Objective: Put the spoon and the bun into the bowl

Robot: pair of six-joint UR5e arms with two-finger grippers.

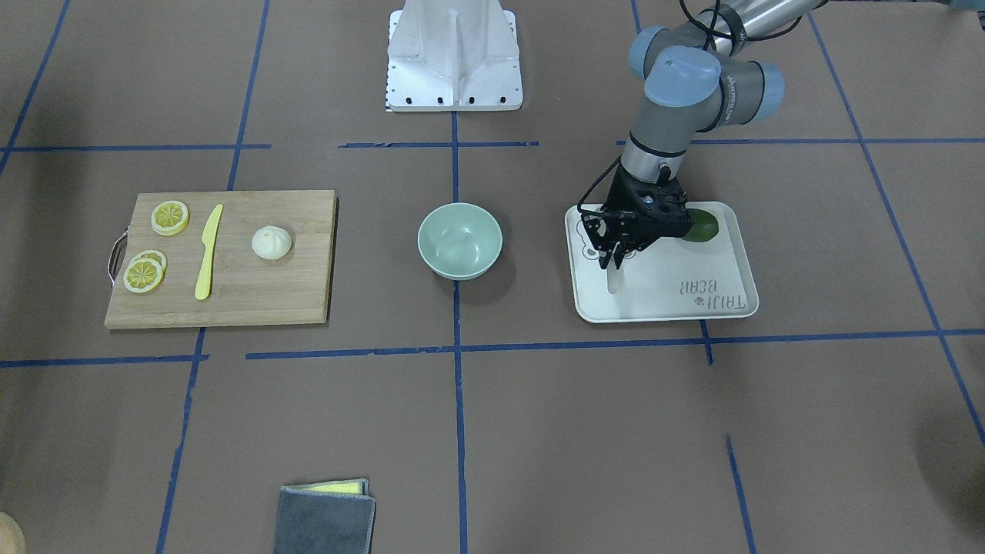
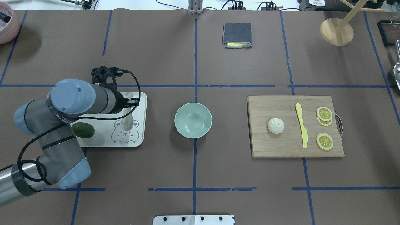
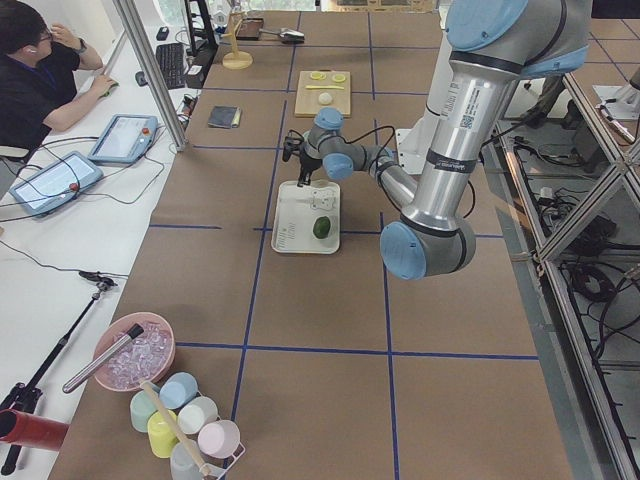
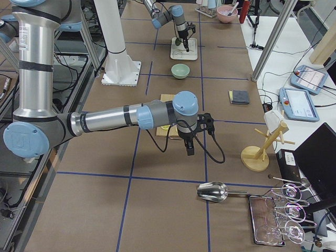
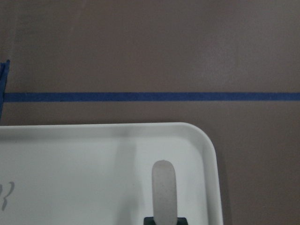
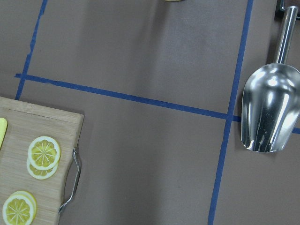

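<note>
The off-white spoon [image 1: 613, 278] is over the white tray [image 1: 692, 309], its handle end between my left gripper's fingers in the left wrist view [image 5: 164, 192]. My left gripper [image 1: 616, 260] is shut on the spoon and points down over the tray. The scoop end shows in the overhead view [image 2: 127, 123]. The mint-green bowl [image 2: 193, 120] stands empty at the table's middle. The white bun [image 2: 276, 126] sits on the wooden cutting board [image 2: 265, 147]. My right gripper [image 4: 189, 148] hovers past the board's handle end, and I cannot tell if it is open or shut.
A dark green fruit [image 2: 83, 130] lies on the tray beside the left wrist. A yellow knife [image 2: 301, 125] and lemon slices [image 2: 324, 113] are on the board. A folded grey cloth [image 2: 237, 34] lies far from the robot. A metal scoop [image 6: 269, 112] lies below the right wrist.
</note>
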